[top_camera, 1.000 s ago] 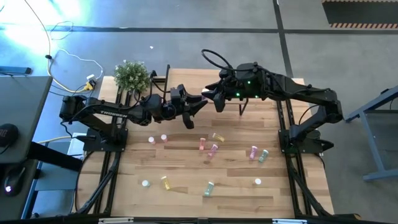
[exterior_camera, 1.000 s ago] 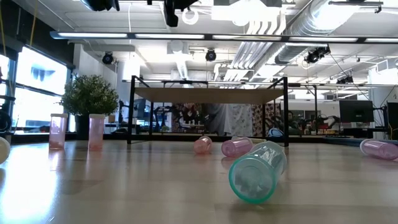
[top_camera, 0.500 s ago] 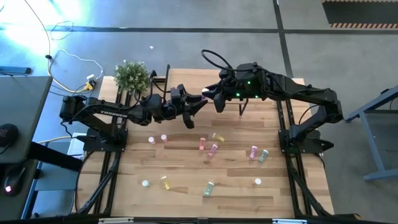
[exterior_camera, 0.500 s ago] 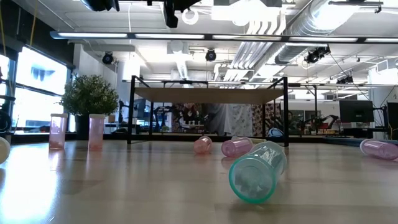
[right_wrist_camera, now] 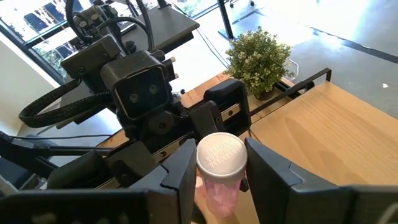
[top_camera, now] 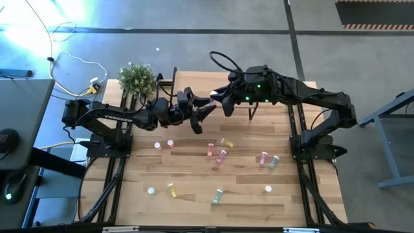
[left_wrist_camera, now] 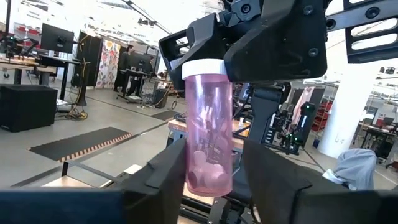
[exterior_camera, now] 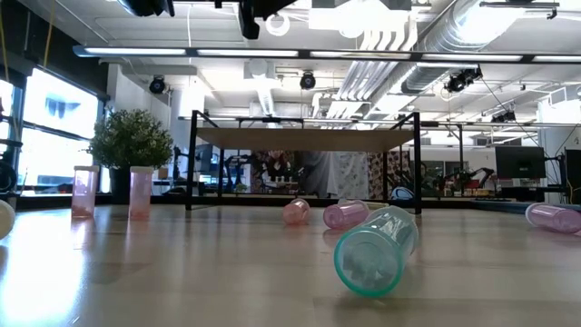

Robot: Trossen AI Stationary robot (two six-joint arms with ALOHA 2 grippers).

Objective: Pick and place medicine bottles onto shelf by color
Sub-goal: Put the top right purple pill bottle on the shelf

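A bright pink bottle (left_wrist_camera: 209,130) with a white cap stands upright in the air between my two grippers, above the shelf's near left part; it also shows in the high view (top_camera: 211,101). My right gripper (right_wrist_camera: 221,158) is shut on its cap. My left gripper (left_wrist_camera: 213,149) is open, with a finger on either side of the bottle's lower half; a gap shows at one finger. The shelf (exterior_camera: 304,138) stands at the table's far side, mostly under my right arm. Several other bottles lie or stand on the table, among them a mint one (exterior_camera: 374,250) on its side. My right gripper pinches the bottle's white cap (right_wrist_camera: 220,155) between its two fingers, which come slanting down from the table's right. The bottle hangs upright below the cap, lifted clear of the shelf and table.
A potted plant (top_camera: 137,77) stands at the table's far left corner. Pink (top_camera: 222,156), yellow (top_camera: 172,189) and mint (top_camera: 273,162) bottles are scattered over the table's middle and near part. Two pink bottles (exterior_camera: 140,191) stand upright at the left.
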